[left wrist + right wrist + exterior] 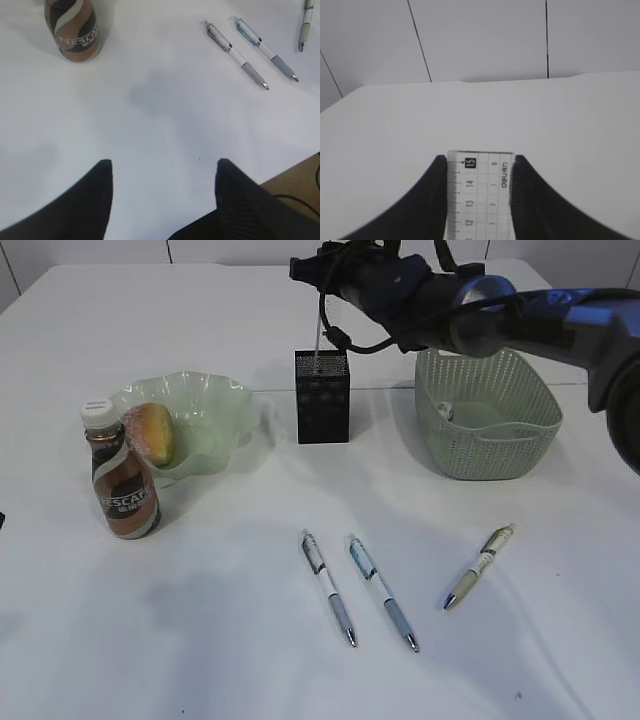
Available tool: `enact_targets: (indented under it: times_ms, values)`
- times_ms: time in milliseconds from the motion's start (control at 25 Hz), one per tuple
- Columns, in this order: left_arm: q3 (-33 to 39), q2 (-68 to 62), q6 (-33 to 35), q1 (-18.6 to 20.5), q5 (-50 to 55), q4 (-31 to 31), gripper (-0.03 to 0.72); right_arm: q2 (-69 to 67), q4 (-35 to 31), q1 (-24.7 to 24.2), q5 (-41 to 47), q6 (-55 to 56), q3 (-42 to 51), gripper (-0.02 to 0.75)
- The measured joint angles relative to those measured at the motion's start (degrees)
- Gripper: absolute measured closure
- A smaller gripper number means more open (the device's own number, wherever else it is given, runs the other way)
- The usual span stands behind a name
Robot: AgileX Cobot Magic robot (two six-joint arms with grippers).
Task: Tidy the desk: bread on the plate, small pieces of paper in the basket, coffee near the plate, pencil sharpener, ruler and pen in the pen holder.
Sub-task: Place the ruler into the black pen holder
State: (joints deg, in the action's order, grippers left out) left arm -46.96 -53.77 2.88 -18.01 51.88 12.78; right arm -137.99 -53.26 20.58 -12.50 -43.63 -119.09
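Three pens lie nearest on the tabletop, well below and in front of the right gripper (479,200): a blue-grey pen (329,587), a second blue pen (383,592) just right of it, and an olive pen (479,566) farther right. None has gone into the holder yet.

Going left to right: the left gripper (162,192) hovers with its jaws apart and nothing between them, high over bare tabletop (165,115), the coffee bottle (71,29) well ahead of it to the left. That bottle already stands touching the green plate (215,405), where the bread (152,432) rests, so that corner looks finished.

Toward the middle, the black mesh pen holder (322,397) sits directly under the right gripper, which is clamped on a clear ruler (480,192) by its long edges. Holding it upright like that seems meant to let it slide end-first into the narrow opening; the thin strip appears to reach the holder's mouth already.

Right of the gripper is the green basket (487,418), something pale inside.
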Motion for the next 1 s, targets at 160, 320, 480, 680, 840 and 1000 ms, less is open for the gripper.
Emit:
enact_targets:
  times_ms: [160, 320, 480, 680, 840, 1000]
  values:
    - [0.00, 0.00, 0.00, 0.00, -0.36, -0.10, 0.232, -0.79, 0.00, 0.08, 0.98, 0.00, -0.10, 0.454]
    - [0.00, 0.00, 0.00, 0.00, -0.36, -0.10, 0.232, -1.87, 0.11, 0.21, 1.20, 0.04, -0.12, 0.454]
    - [0.00, 0.00, 0.00, 0.00, -0.36, -0.10, 0.232, -3.58, 0.11, 0.21, 1.35, 0.04, -0.22, 0.454]
    - [0.00, 0.00, 0.00, 0.00, -0.39, -0.10, 0.232, -3.92, 0.11, 0.21, 1.44, 0.04, -0.25, 0.454]
    - [0.00, 0.00, 0.00, 0.00, -0.39, -0.17, 0.232, -3.92, 0.11, 0.21, 1.69, 0.04, -0.34, 0.435]
    - [0.00, 0.00, 0.00, 0.00, -0.39, -0.17, 0.232, -3.92, 0.11, 0.21, 1.93, 0.04, -0.34, 0.325]
